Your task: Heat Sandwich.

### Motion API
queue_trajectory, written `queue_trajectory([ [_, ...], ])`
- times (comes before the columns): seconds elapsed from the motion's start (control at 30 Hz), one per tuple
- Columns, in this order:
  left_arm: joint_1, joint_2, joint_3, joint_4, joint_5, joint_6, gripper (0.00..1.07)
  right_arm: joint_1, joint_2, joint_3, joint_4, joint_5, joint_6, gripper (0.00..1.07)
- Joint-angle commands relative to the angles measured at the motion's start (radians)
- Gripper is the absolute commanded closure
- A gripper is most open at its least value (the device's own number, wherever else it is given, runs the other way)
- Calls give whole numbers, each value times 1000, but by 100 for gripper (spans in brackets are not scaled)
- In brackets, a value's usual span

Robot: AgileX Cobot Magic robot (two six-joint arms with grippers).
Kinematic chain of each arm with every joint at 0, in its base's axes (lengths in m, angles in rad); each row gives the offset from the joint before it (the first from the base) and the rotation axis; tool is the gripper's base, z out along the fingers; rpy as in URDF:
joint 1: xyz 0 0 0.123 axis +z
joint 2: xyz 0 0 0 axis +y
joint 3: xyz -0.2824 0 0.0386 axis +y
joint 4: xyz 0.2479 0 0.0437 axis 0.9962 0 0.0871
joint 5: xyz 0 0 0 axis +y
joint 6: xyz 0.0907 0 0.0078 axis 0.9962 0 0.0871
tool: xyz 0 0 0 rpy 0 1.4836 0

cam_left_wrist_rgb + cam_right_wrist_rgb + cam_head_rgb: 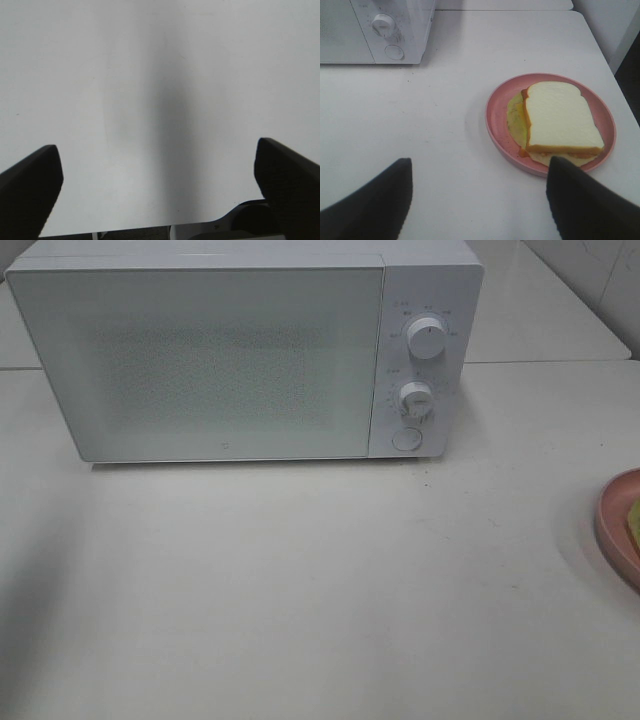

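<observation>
From the high camera, one white microwave [245,355] stood at the back of the table [300,590] with its door closed, showing two knobs [427,338] and one round button [406,438]; one pink plate [618,530] poked in at the right edge. The left wrist view showed the left gripper [157,187] with both jaws spread wide over bare table, holding nothing. The right wrist view showed the right gripper [480,197] also open and empty, just short of the plate, where one sandwich [559,120] lay flat, yellow-green filling sticking out beside the bread.
</observation>
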Motion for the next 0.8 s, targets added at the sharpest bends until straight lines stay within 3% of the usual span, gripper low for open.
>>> queue_trajectory([
  [0.03,7,-70,7,20,15,-23,7,-6,-28,0,-3,-6,-9,36],
  [0.4,7,-424,264,23,-85,-18,7,-6,-28,0,-3,-6,-9,36],
  [0.47,7,-532,323,14,-89,3,7,-6,-28,0,-3,-6,-9,36],
  [0.6,7,-661,375,-18,-111,25,7,-6,-28,0,-3,-6,-9,36],
  [0.8,7,-798,395,9,-75,20,7,-6,-28,0,-3,-6,-9,36],
])
